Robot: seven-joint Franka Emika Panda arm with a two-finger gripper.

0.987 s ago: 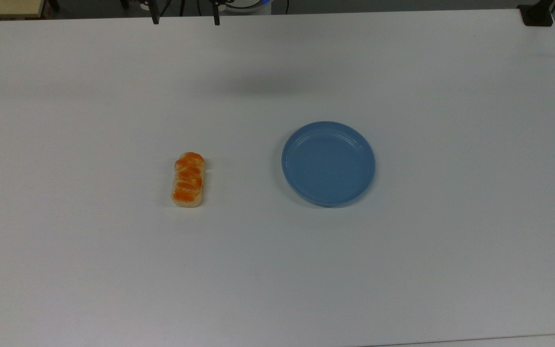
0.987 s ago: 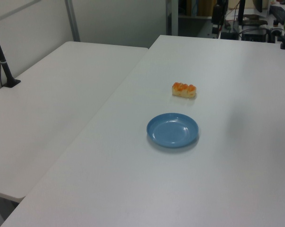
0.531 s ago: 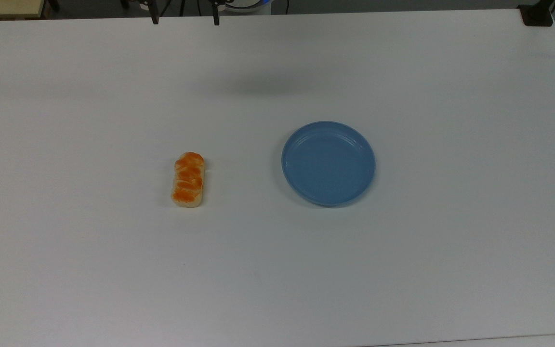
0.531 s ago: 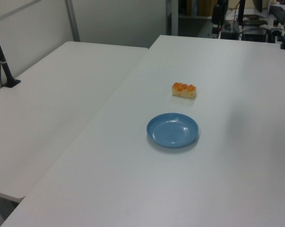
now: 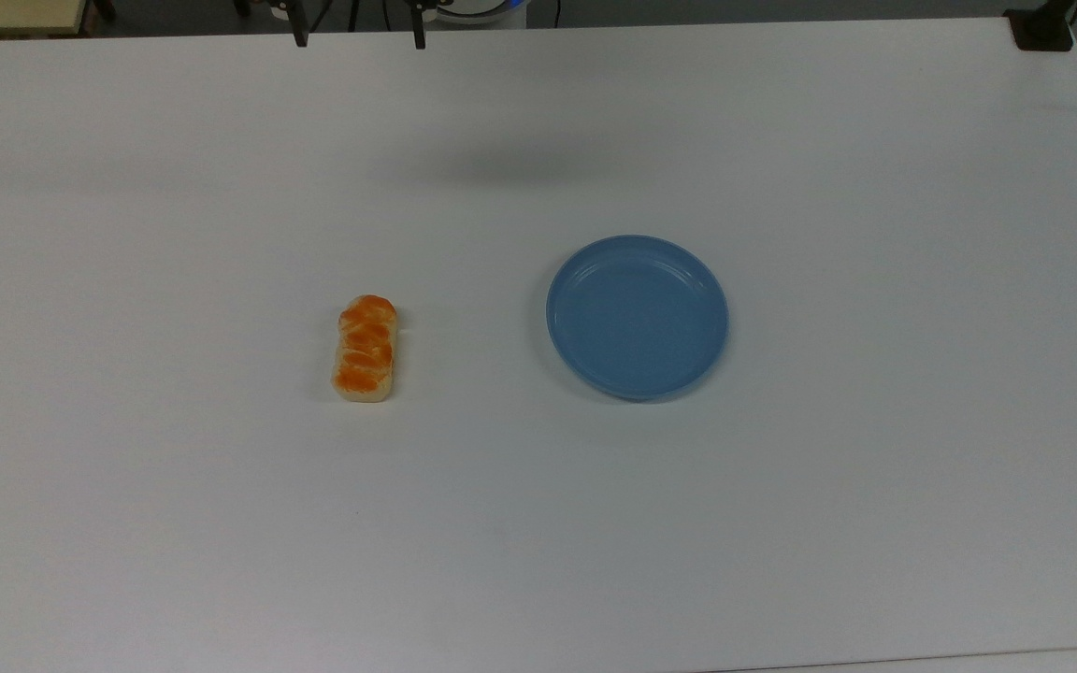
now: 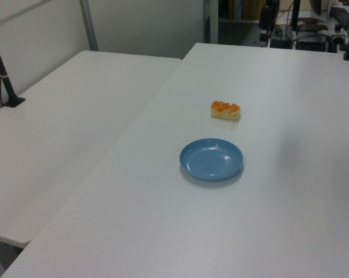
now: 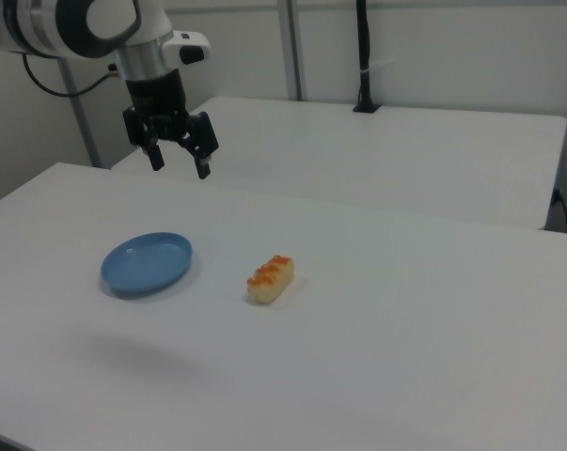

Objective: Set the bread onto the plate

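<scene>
The blue plate (image 5: pixel 637 318) is seen with nothing inside it, and the bread (image 5: pixel 366 348), a small cream loaf with a glossy orange lobed top, is laid on the white tabletop (image 5: pixel 538 523) well apart from it, at the top view's left. In the right view the gripper (image 7: pixel 178 161) is held high above the tabletop with its fingers spread and nothing between them, while the arm (image 7: pixel 71 23) is cut off by the picture edge.

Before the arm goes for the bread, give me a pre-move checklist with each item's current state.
1. Bread lies flat on the table, nothing touching it: ok.
2. Plate has nothing in it: ok.
3. Bread and plate apart, bare table between them: ok.
4. Gripper open, fingers spread, holding nothing: ok.
5. Gripper raised above the table, in the right view up and slightly right of the plate: ok.
6. Bread's firmness for gripping: cannot tell.
</scene>
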